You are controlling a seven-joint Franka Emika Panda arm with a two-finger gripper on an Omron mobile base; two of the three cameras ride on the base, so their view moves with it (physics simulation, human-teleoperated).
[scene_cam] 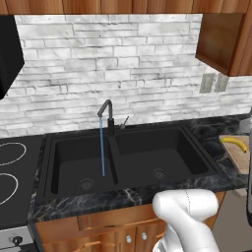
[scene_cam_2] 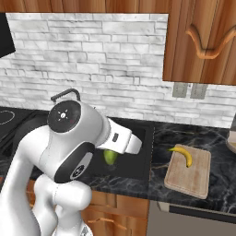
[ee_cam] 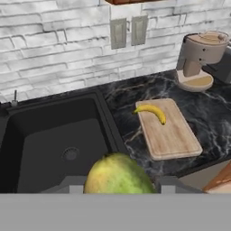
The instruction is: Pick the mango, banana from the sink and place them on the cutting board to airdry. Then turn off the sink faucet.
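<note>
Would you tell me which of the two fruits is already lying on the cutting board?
The banana, curved and yellow, lies on the cutting board. The green mango is in the gripper, above the sink.

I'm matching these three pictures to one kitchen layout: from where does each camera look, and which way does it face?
Left base view: behind the arm's left, facing the sink and running faucet; white arm at the bottom.
Right base view: behind its right, facing the cutting board; arm fills the left.
Hand view: on the hand, over the sink's right basin, mango held in the gripper.
All three show the banana on the board.
</note>
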